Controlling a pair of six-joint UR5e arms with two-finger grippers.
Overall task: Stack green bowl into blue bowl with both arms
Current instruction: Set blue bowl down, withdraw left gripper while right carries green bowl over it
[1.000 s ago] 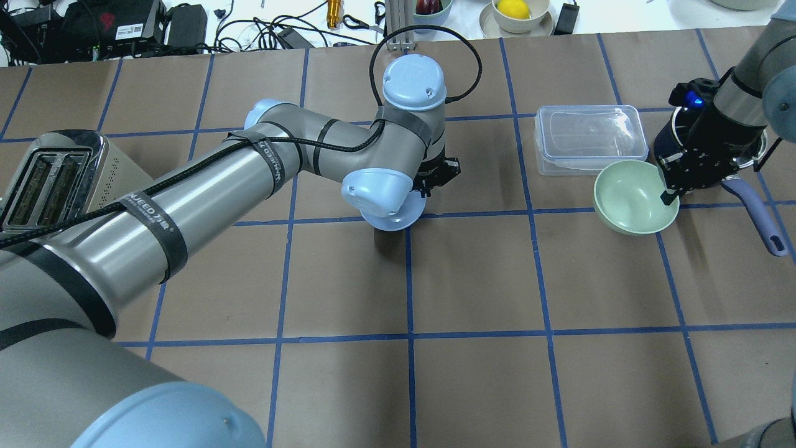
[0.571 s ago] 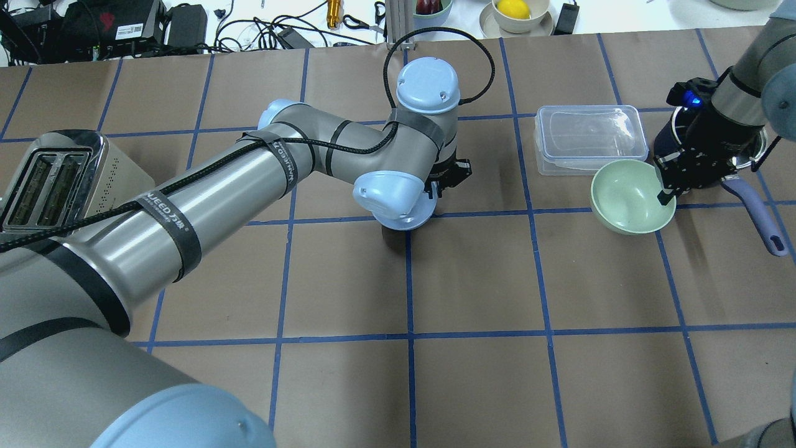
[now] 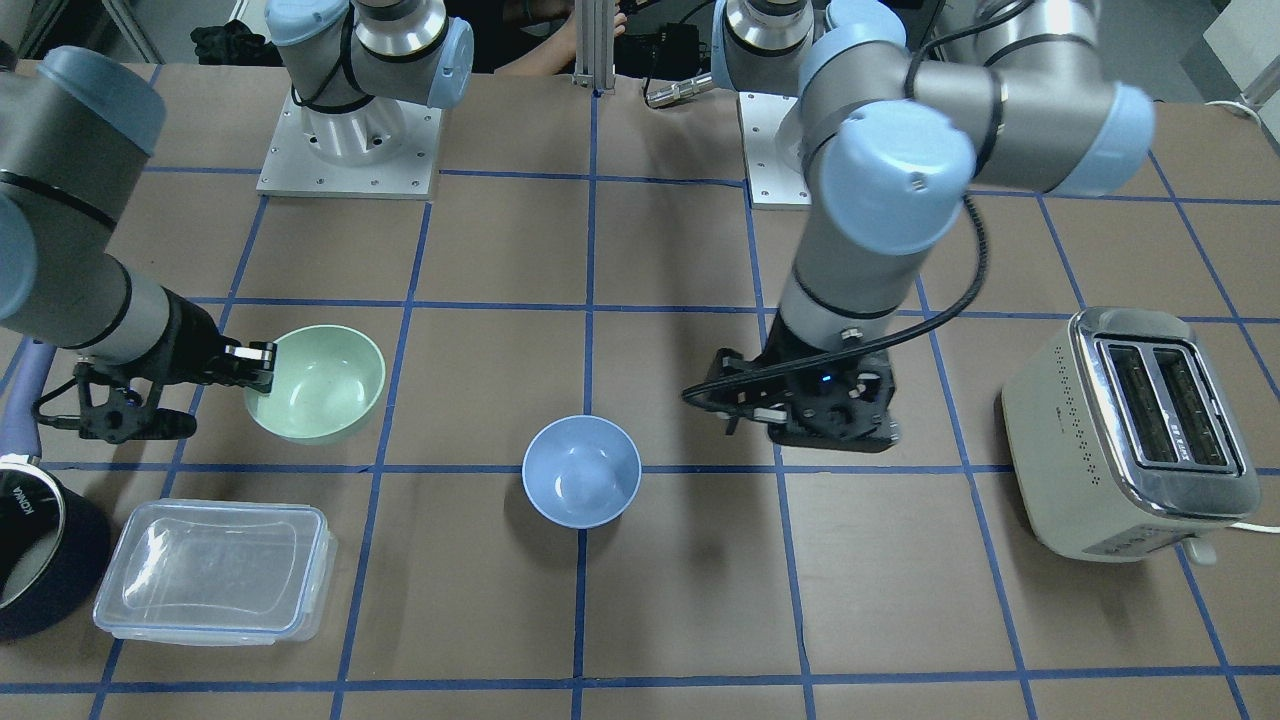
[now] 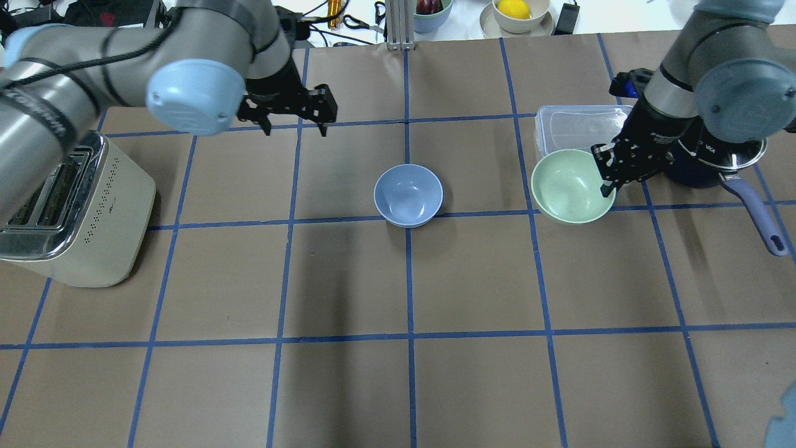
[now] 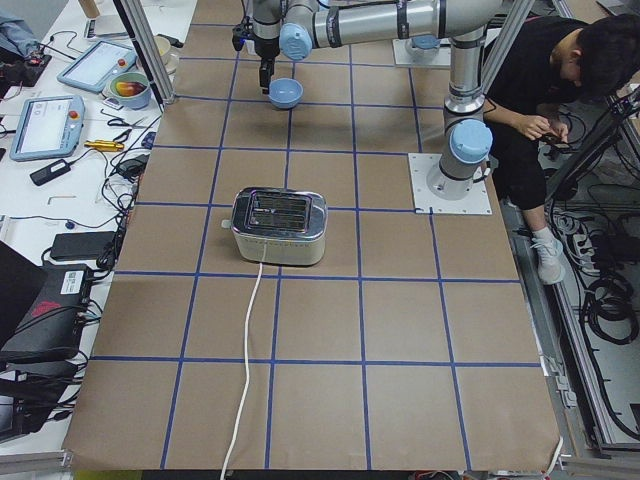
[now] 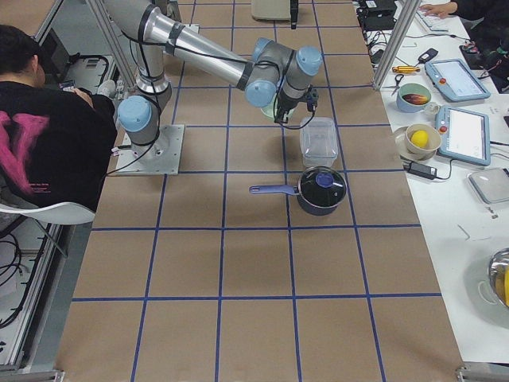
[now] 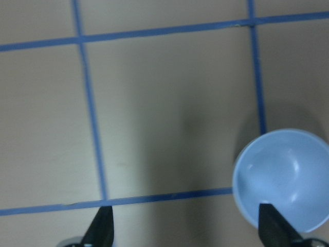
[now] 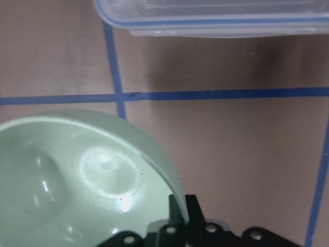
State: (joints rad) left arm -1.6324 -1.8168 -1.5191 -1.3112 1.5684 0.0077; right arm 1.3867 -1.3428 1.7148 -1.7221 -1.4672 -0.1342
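Observation:
The pale blue bowl stands upright on the brown table near the middle, with nothing touching it; it also shows in the front view and the left wrist view. My left gripper is open and empty, raised to the far left of the blue bowl. The pale green bowl is held by its right rim in my right gripper, which is shut on it. It is tilted, right of the blue bowl and apart from it. The right wrist view shows the fingers pinching the green bowl's rim.
A clear lidded container lies just behind the green bowl. A navy saucepan with a long handle stands at the right. A toaster stands at the left. Cables and dishes lie beyond the table's far edge.
My left arm has pulled back and to the left, off the blue bowl, which now shows in full. My right gripper has carried the green bowl left, toward the blue bowl.

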